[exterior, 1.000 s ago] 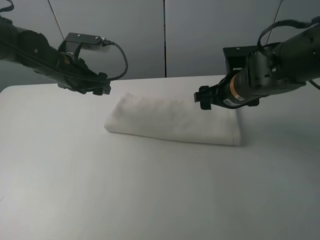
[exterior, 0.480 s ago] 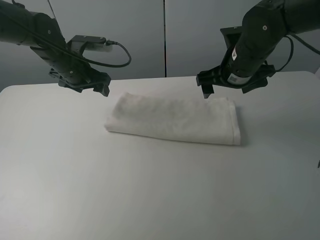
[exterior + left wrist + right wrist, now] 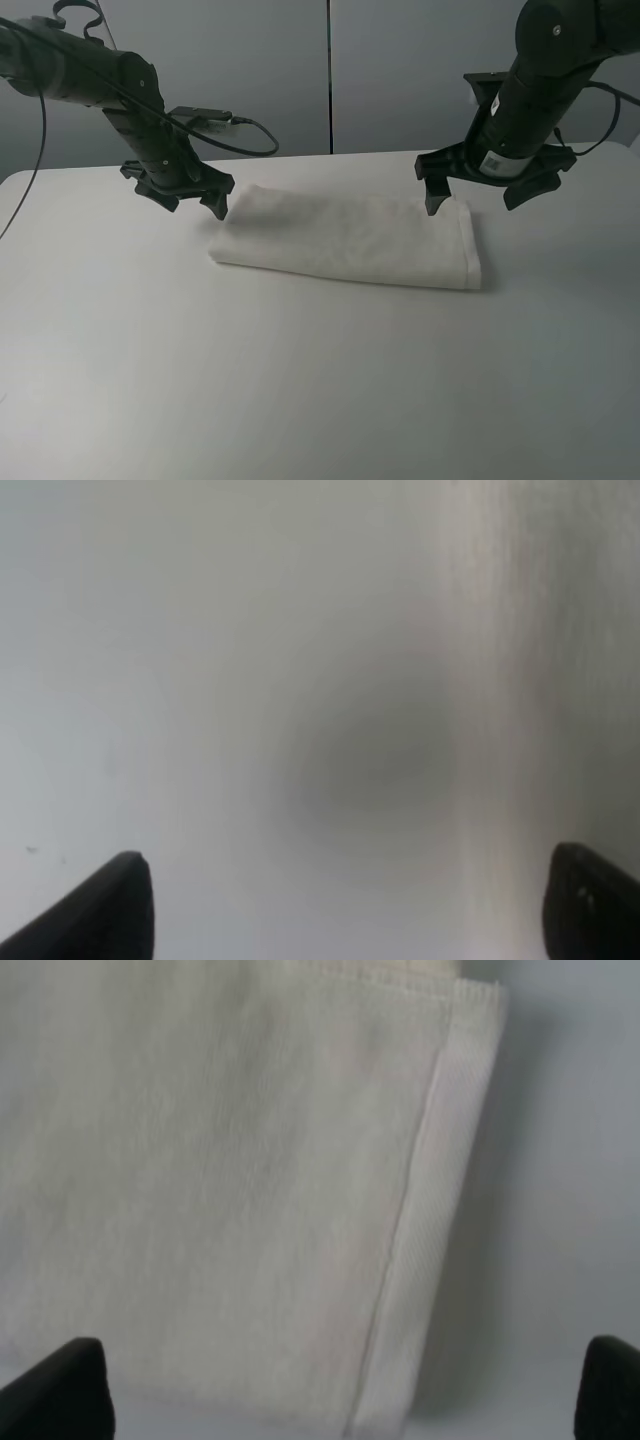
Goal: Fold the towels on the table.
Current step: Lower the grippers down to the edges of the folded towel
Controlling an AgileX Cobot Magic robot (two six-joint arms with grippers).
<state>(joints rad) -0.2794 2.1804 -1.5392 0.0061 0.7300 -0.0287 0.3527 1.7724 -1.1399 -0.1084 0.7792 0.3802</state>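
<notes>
The white towel (image 3: 350, 238) lies folded into a long strip on the white table (image 3: 300, 380), towards the back. My left gripper (image 3: 190, 198) is open and empty, pointing down just left of the towel's left end. Its wrist view shows blurred table (image 3: 300, 730) between the two fingertips (image 3: 110, 910) and the towel's edge at the right. My right gripper (image 3: 478, 197) is open and empty, pointing down over the towel's right end. Its wrist view shows the towel (image 3: 220, 1180) with its woven band (image 3: 430, 1230) along the edge.
A grey panelled wall (image 3: 330, 70) stands behind the table's back edge. Black cables (image 3: 230, 125) hang from the left arm.
Both grippers have tipped to point downward, and the left one has lowered toward the towel. The left one moved right to the towel's left end; the right one shifted right over its right end.
</notes>
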